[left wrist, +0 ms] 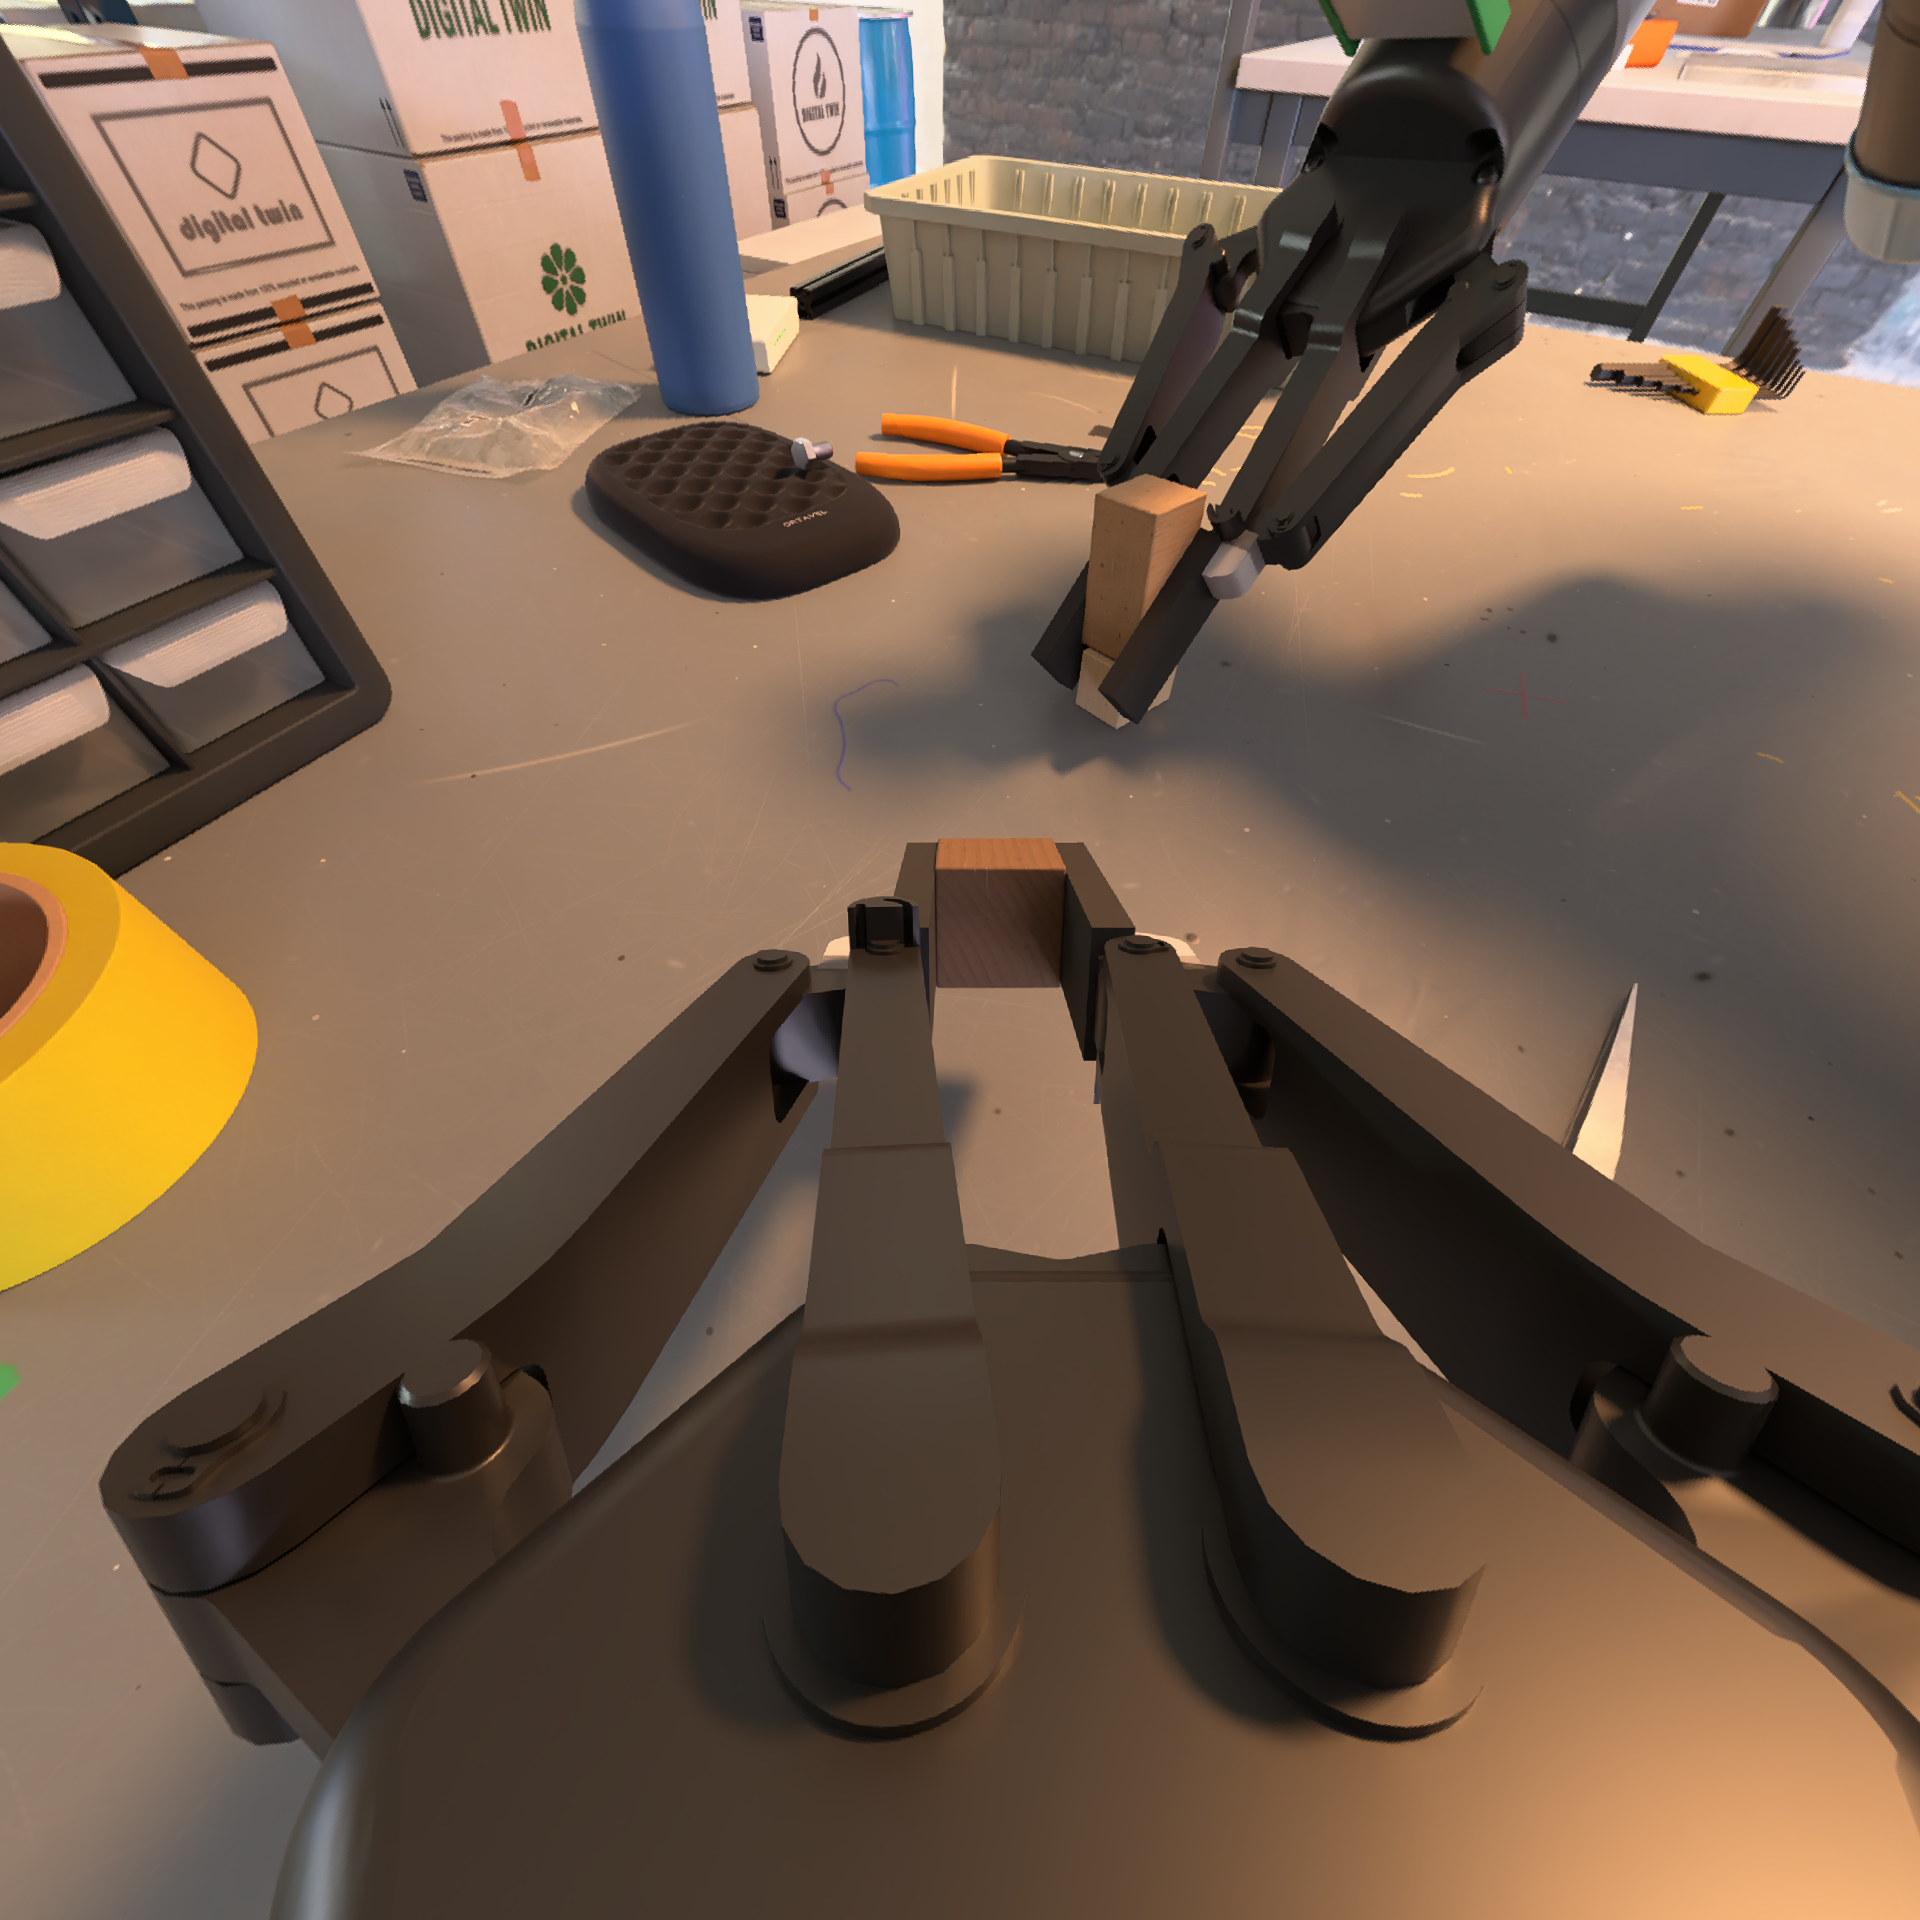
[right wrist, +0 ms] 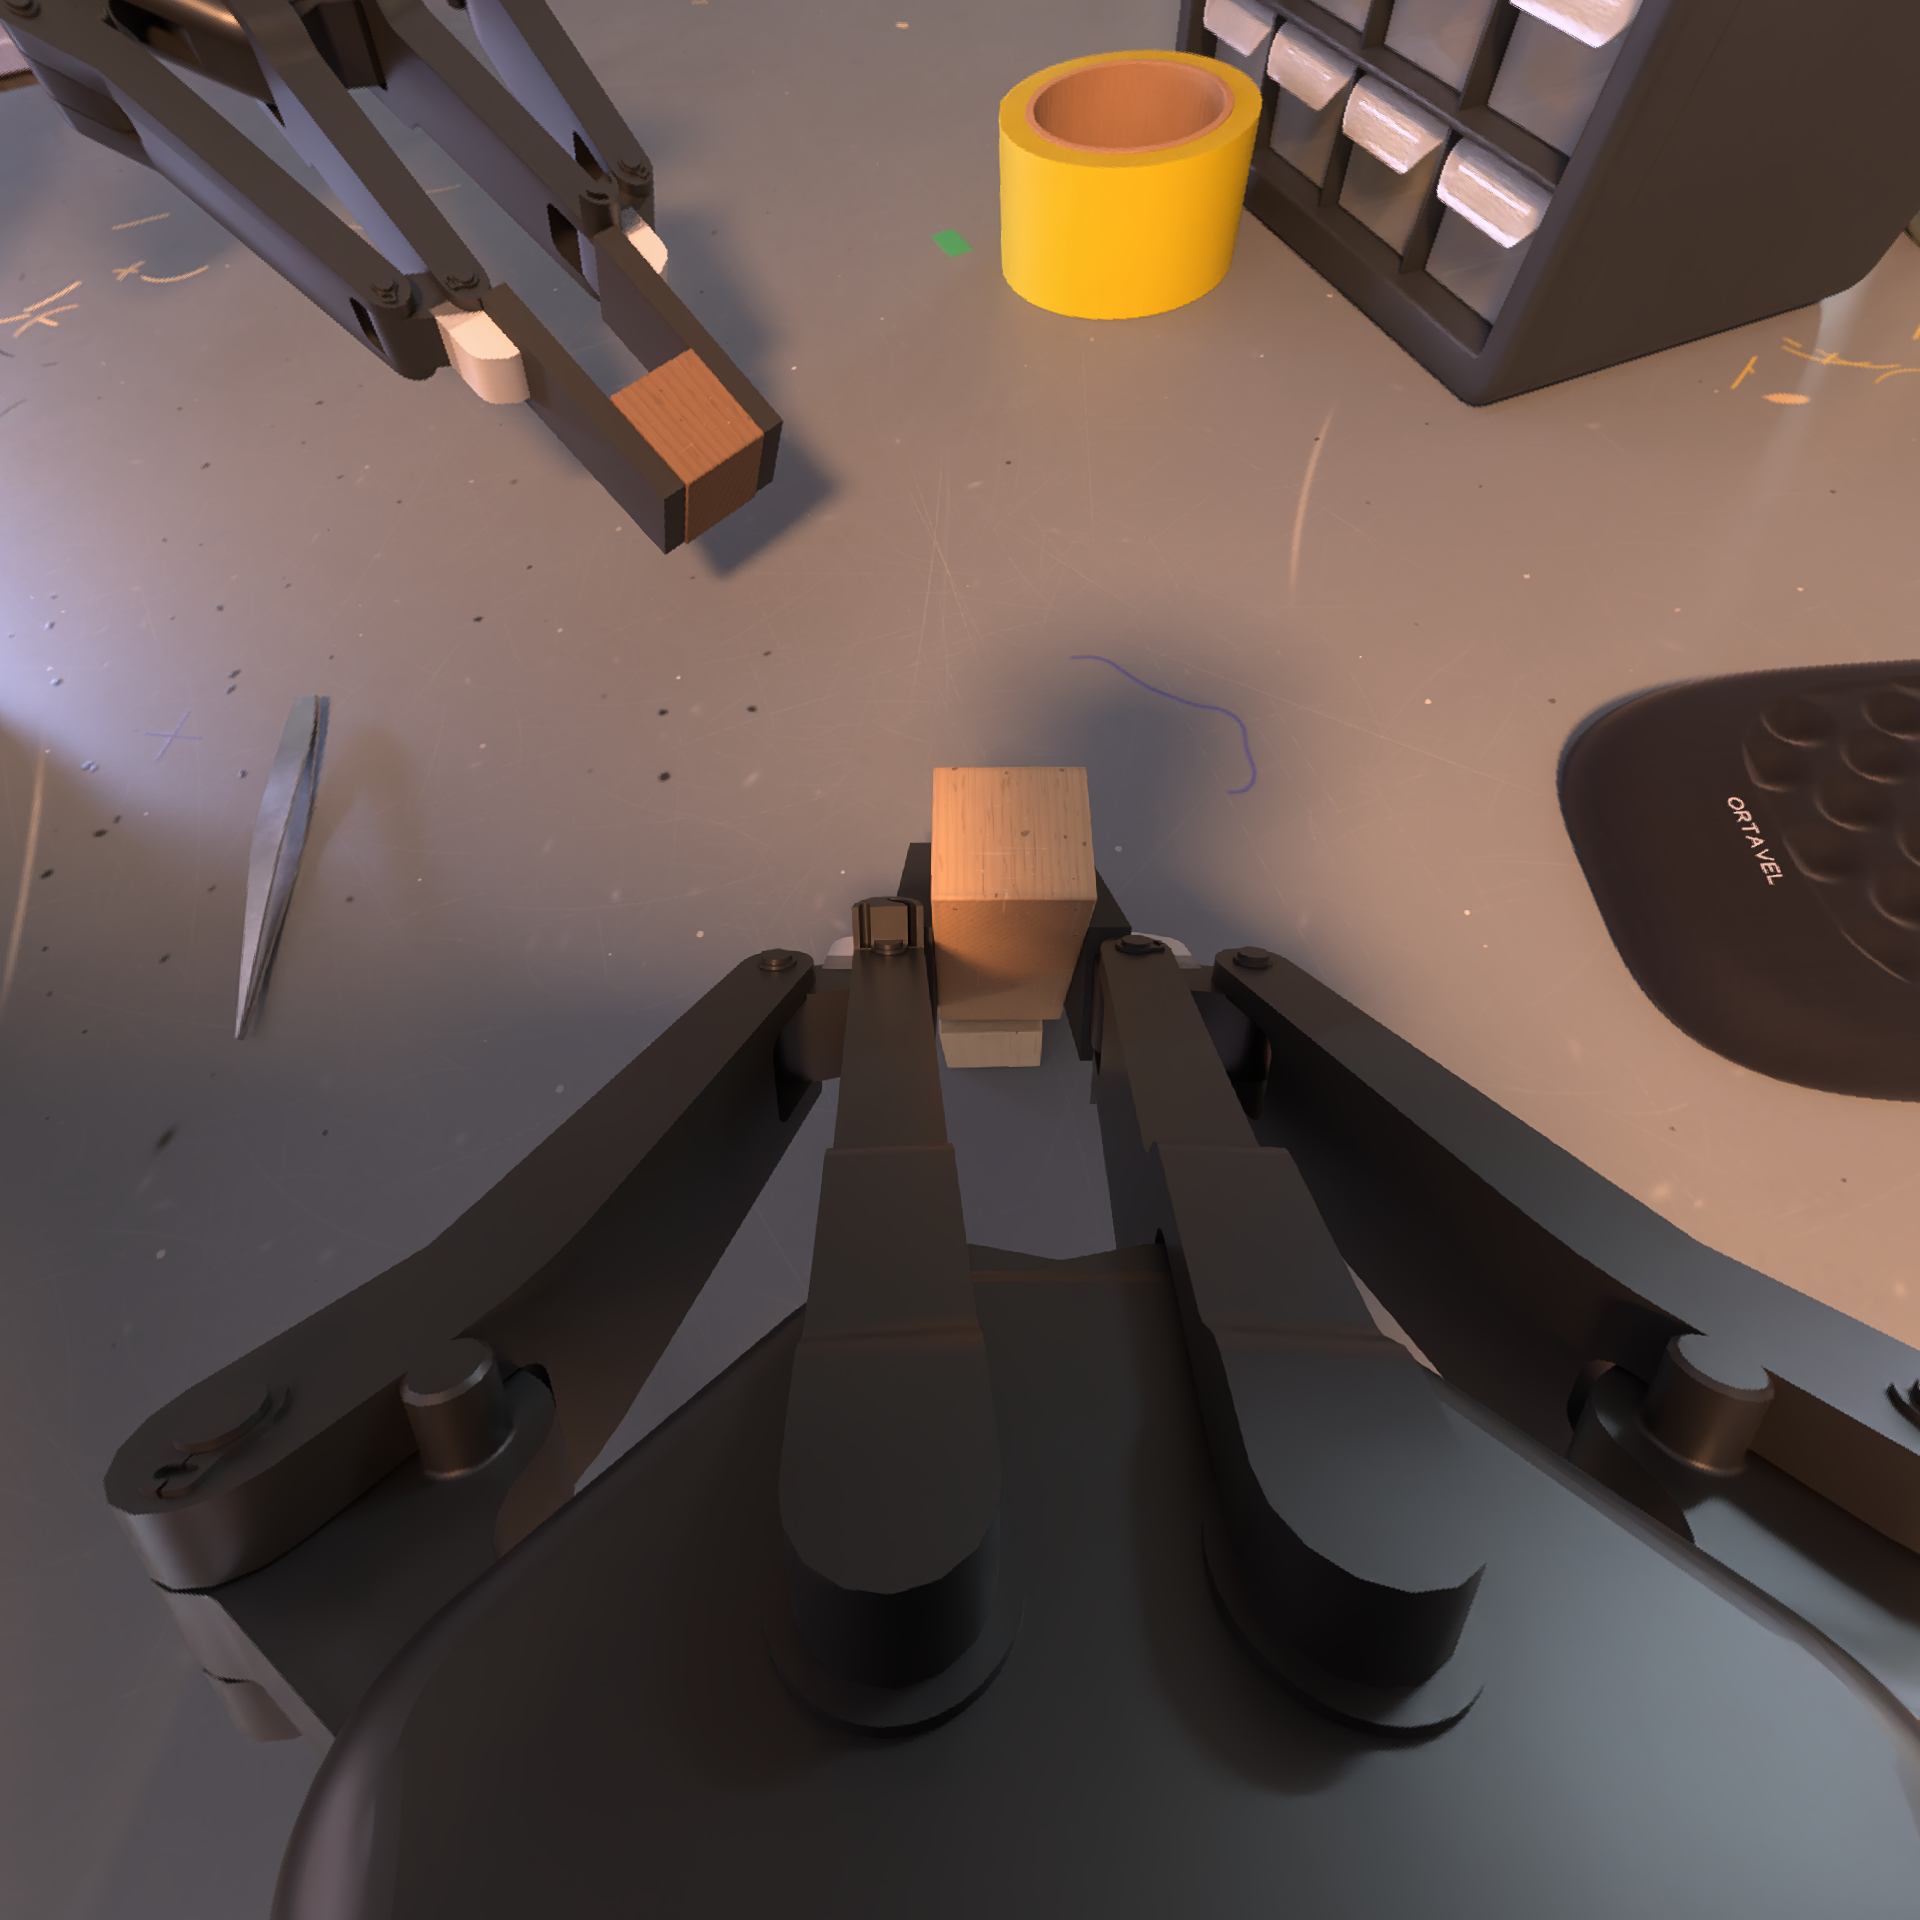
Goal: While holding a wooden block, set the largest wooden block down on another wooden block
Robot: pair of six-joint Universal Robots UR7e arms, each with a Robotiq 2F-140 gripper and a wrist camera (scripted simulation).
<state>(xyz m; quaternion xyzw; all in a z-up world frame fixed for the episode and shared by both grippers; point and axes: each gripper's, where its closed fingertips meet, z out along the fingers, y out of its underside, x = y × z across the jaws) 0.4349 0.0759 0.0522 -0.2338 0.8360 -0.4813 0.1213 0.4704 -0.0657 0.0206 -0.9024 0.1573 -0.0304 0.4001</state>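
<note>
closest to us, our left gripper [left wrist: 1000, 914] pinches a small dark wooden cube [left wrist: 997, 909] between its fingertips, holding it off the table [left wrist: 623, 831]. we judge this is the block we must keep in hand while the other arm does the stacking, so it waits off to one side, well apart from the stack.

farther out, our right gripper [right wrist: 1013, 935] is closed on the tall pale wooden block [right wrist: 1010, 873], the largest of the three, gripping it on two opposite sides and holding it roughly upright. beneath it sits a small whitish block [right wrist: 990, 1042]; in the left wrist view the tall block's lower end appears to touch this block, though we cannot tell whether its weight has settled. the fingers reach down past the joint, which we think steadies the tall piece until release. a tall block on a small base could tip when let go.

the table is grey, scuffed and speckled. around the work lie tweezers [right wrist: 275, 852], a yellow tape roll [right wrist: 1127, 182], a dark dimpled pad [left wrist: 738, 509] and orange pliers [left wrist: 956, 447]. beyond stand a blue cylinder [left wrist: 665, 197], a beige crate [left wrist: 1049, 249], a drawer cabinet [left wrist: 156, 540], cardboard boxes [left wrist: 208, 197] and a brick wall [left wrist: 1081, 83].
</note>
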